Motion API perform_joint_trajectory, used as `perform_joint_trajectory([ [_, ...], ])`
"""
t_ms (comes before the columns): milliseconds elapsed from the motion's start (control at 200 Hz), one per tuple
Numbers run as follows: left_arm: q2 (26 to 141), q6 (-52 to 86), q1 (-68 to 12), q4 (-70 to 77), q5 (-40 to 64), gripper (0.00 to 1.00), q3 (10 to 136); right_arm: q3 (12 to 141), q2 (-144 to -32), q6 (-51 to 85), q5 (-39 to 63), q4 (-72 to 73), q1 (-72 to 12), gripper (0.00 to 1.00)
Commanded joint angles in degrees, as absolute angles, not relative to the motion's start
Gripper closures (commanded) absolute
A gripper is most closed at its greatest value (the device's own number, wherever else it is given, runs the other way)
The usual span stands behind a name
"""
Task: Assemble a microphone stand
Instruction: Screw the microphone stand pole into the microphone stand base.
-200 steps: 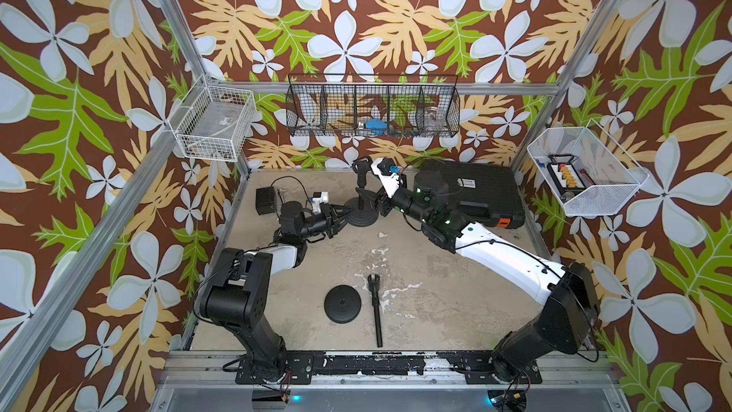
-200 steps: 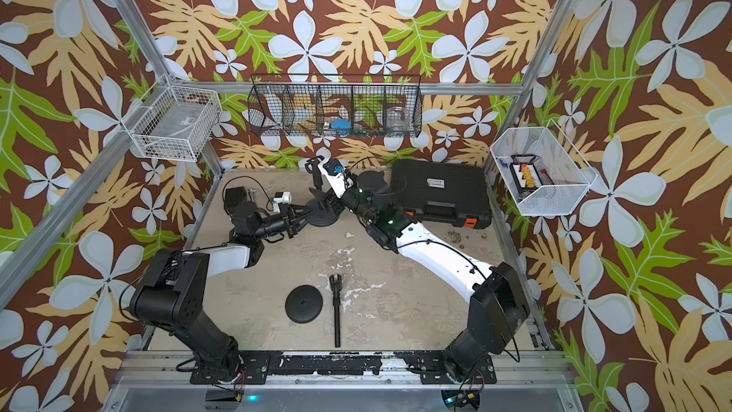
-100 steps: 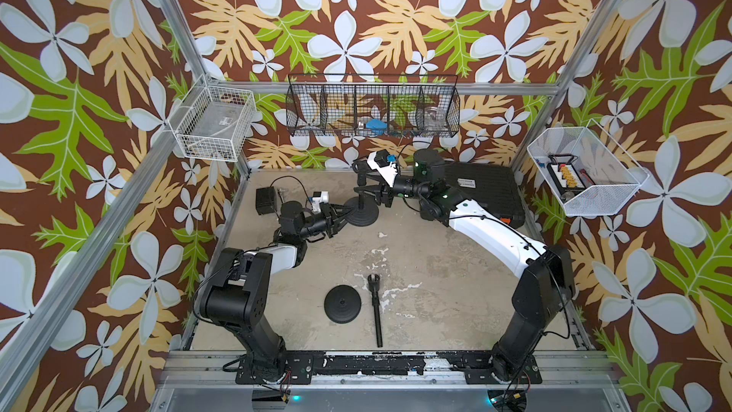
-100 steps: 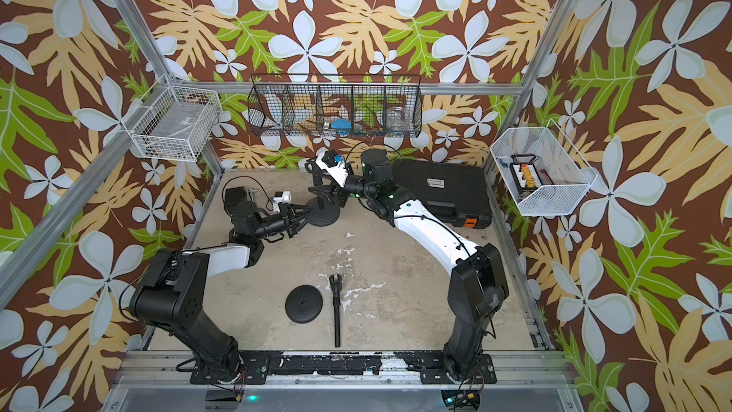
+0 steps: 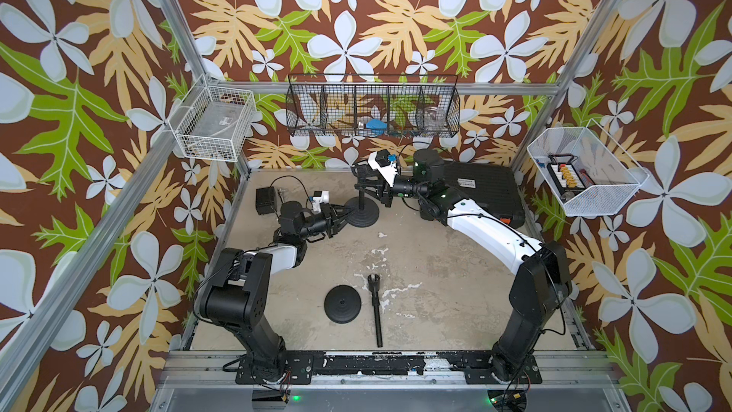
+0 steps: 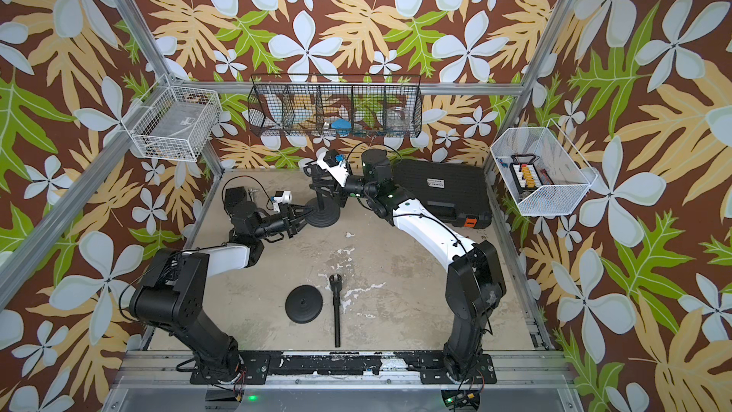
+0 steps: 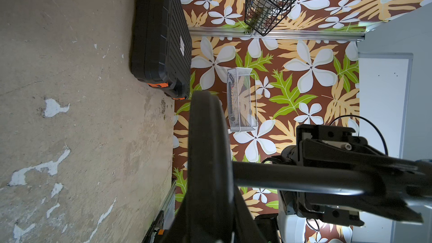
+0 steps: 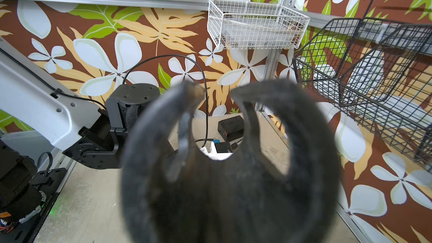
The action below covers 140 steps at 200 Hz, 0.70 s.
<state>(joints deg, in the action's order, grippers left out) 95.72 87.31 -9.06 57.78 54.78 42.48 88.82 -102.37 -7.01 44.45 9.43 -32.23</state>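
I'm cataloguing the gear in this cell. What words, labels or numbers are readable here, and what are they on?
No text here is readable.
White label on the black case: print too small to read.
Printed code on an arm base, in the right wrist view: blurred.
Sticker on the clear pack in the white wire basket: too small.

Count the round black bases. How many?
2. One round black disc base stands at the back with an upright pole; a second base lies loose near the front.
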Motion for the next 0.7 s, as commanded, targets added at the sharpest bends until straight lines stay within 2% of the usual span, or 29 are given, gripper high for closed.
perform_joint_trajectory([
  [0, 95.7, 87.8, -9.1, 61.7, 54.3, 1.00, 43.0, 85.7, -100.7, -2.1, 40.9, 14.6, -32.9, 0.95],
  [30, 95.6, 87.8, -9.1, 61.7, 54.3, 1.00, 43.0, 84.0, -99.8, -1.1, 36.8, 16.0, -33.3, 1.00],
  [115, 95.6, 87.7, -9.1, 61.7, 54.3, 1.00, 43.0, 78.4, -96.7, 1.8, 19.0, 20.4, -36.7, 1.00],
  [230, 95.7, 87.7, -9.1, 61.7, 54.3, 1.00, 43.0, 70.2, -93.2, 5.0, -10.8, 27.9, -43.9, 1.00],
  [325, 96.0, 87.7, -9.1, 61.7, 54.3, 1.00, 42.9, 69.3, -93.7, 5.1, -30.6, 29.9, -49.4, 1.00],
  [435, 96.1, 87.7, -9.1, 61.7, 54.3, 1.00, 42.9, 72.5, -96.7, 4.2, -39.4, 28.8, -52.6, 1.00],
  [576, 96.1, 87.6, -9.1, 61.7, 54.2, 1.00, 43.0, 75.3, -98.3, 3.4, -38.8, 26.5, -53.4, 1.00],
  [611, 96.1, 87.7, -9.1, 61.7, 54.2, 1.00, 43.0, 75.5, -97.9, 3.1, -36.6, 25.7, -53.3, 0.89],
  [666, 96.1, 87.7, -9.1, 61.7, 54.3, 1.00, 43.0, 76.4, -97.4, 2.0, -32.5, 23.4, -53.2, 0.60],
  [696, 96.1, 87.7, -9.1, 61.7, 54.2, 1.00, 43.0, 76.8, -97.0, 1.6, -29.7, 21.8, -53.1, 0.48],
])
